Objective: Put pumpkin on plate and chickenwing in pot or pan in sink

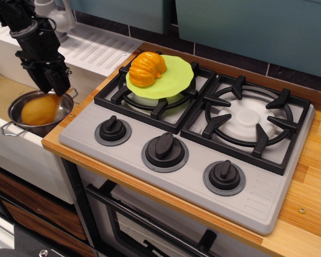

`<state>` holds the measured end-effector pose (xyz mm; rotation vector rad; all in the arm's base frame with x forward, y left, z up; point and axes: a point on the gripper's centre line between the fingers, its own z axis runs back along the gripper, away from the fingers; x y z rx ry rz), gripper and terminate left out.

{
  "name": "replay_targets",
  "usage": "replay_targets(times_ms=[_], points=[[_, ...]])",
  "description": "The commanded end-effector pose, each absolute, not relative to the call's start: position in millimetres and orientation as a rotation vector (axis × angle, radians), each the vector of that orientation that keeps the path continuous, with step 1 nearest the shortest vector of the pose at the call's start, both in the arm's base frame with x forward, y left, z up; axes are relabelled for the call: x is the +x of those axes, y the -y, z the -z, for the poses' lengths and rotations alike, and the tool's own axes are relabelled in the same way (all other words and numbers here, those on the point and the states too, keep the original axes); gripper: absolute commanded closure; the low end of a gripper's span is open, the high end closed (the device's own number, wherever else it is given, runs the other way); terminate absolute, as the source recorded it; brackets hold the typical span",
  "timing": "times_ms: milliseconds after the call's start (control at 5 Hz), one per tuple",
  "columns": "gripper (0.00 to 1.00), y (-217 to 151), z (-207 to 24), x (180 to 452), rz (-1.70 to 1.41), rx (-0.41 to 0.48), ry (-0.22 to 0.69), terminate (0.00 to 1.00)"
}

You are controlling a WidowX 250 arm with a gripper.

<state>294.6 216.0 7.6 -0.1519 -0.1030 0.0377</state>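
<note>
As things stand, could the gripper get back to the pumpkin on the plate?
Probably yes: the pumpkin sits uncovered on the plate with nothing above it, though the gripper is over at the pot by the chickenwing.

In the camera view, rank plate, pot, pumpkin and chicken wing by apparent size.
1. Plate and pot: near equal across; depth differs, so unranked.
2. Pumpkin and chicken wing: alike, with the wing partly hidden by the gripper.
</note>
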Motion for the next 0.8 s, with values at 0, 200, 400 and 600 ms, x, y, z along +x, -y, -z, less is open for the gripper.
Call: replay_targets(times_ms=[0, 200, 400, 600], points=[[0.00, -213, -56, 306, -0.041, -0.078, 0.141, 0.00], [0.00, -209, -82, 303, -0.053, -0.042, 0.111, 0.00], [0.00, -204, -114, 301, -0.066, -0.005, 0.077, 0.00], [0.00, -199, -138, 303, -0.072, 0.023, 0.054, 0.00]])
